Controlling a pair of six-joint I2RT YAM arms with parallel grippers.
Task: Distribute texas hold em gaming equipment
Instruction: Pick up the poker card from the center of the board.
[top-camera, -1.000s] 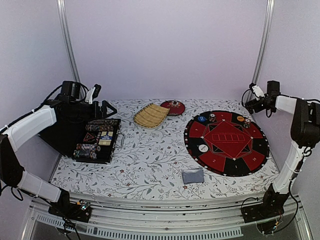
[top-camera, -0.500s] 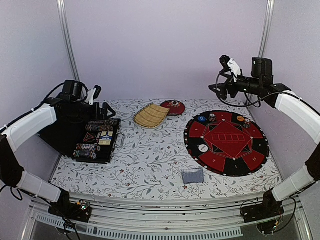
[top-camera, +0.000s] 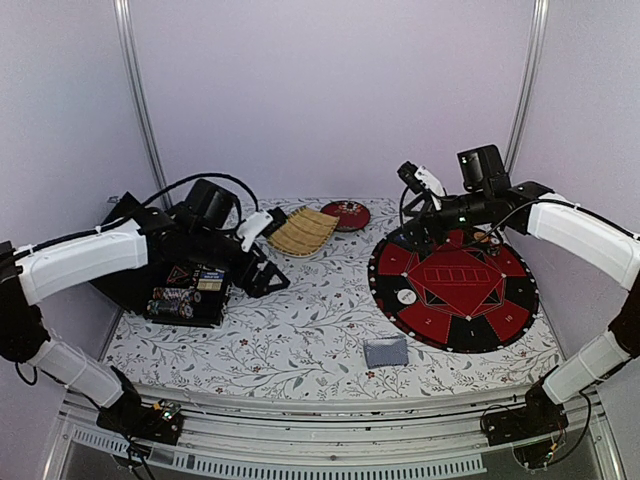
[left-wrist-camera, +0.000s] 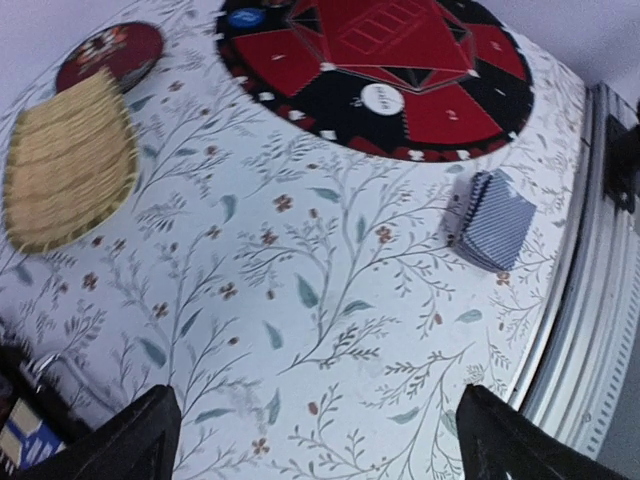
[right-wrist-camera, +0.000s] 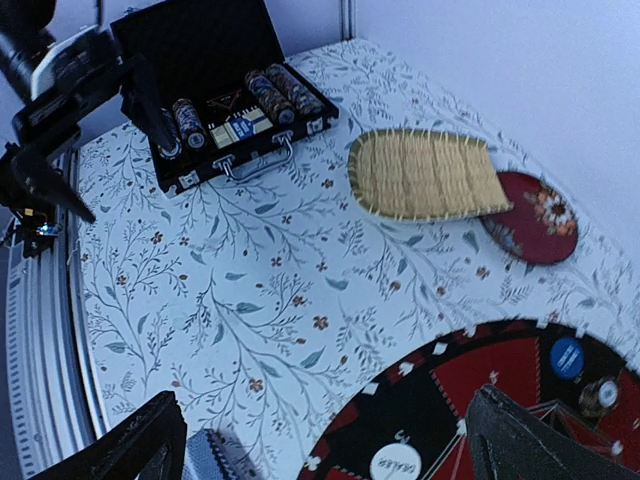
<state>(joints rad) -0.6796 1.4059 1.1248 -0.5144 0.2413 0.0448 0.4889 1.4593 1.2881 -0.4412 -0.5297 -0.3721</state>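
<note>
1. Floral cloth covers the table (top-camera: 310, 320), with plain pale walls behind. At far left an open case (top-camera: 190, 290) holds rows of chips (top-camera: 178, 296).
2. I have the left gripper (top-camera: 265, 265) hovering just right of the case, jaws wide, nothing between them.
3. At the back, the tray (top-camera: 302, 231) sits just beside the dish (top-camera: 346, 214).
4. The deck (top-camera: 386, 351) lies near the front edge, off the mat (top-camera: 455, 285). I judge it light and slippery, apt to shear, so I'd pinch it low across its long sides.
5. The button (top-camera: 406, 296) lies flat on the mat's left rim. It looks thin and hard, awkward to lift.
6. The right gripper (top-camera: 415, 210) hangs over the mat's far-left edge, jaws spread wide and empty.
</note>
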